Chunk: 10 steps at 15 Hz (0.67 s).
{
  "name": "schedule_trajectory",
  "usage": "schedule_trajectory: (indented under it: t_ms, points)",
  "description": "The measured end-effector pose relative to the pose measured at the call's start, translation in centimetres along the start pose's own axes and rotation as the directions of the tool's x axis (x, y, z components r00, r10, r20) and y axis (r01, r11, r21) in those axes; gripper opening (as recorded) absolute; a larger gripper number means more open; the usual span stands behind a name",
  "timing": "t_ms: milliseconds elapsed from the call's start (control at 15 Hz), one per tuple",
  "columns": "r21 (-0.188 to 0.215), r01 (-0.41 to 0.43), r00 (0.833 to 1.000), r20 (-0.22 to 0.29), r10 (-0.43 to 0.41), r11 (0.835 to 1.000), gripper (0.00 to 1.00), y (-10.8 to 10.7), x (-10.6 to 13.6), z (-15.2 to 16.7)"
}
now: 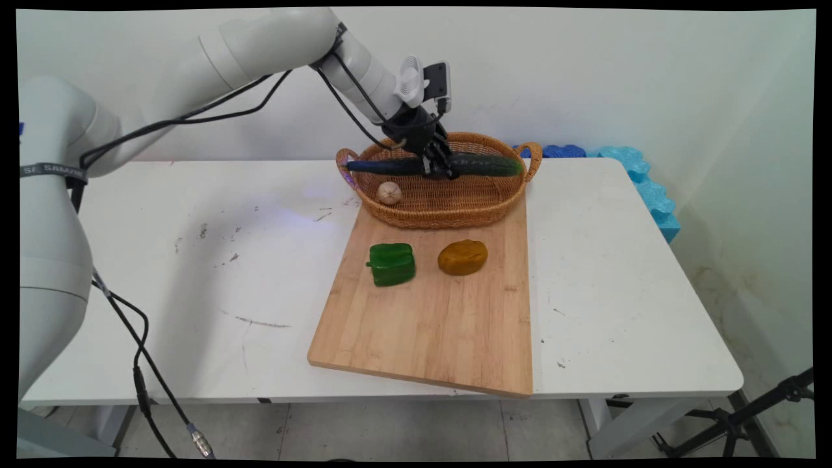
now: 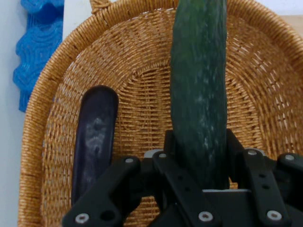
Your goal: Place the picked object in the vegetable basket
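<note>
Gripper: black, two-finger, clamped on the cucumber, positioned over the wicker basket.
Cucumber: long, dark green, held level between the fingers, above the basket's interior.
Wicker basket: oval, tan, with a handle at each end; stands at the far end of the cutting board.
Aubergine: dark purple, lying in the basket beside the cucumber.
Garlic bulb: pale, in the basket's left part.
Cutting board: light wood, on the white table.
Green pepper: on the board, near the basket.
Yellow pepper: brownish yellow, just right of the green pepper, apart from it.
Blue foam: by the table's far right edge, against the wall.
</note>
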Motion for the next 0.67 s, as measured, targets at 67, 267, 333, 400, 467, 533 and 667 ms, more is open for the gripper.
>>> schedule_trajectory:
  t_ms: [67, 267, 333, 400, 467, 533, 667]
  points:
    - [-0.005, 0.005, 1.000, 0.000, -0.005, 1.000, 0.00, -0.2, -0.1, 0.4]
    - [-0.020, 0.020, 1.000, -0.002, -0.020, 1.000, 0.00, -0.4, -0.3, 1.2]
    - [-0.026, 0.024, 1.000, -0.003, -0.025, 0.999, 0.00, -0.4, -0.4, 1.4]
    - [-0.031, 0.028, 1.000, -0.004, -0.029, 0.999, 1.00, -0.3, -0.4, 1.6]
    - [-0.035, 0.033, 0.999, -0.004, -0.033, 0.999, 1.00, -0.3, -0.4, 1.7]
    - [-0.039, 0.038, 0.999, -0.005, -0.038, 0.999, 1.00, -0.3, -0.5, 1.8]
    - [-0.043, 0.044, 0.999, -0.008, -0.044, 0.998, 1.00, -0.4, -0.5, 1.9]
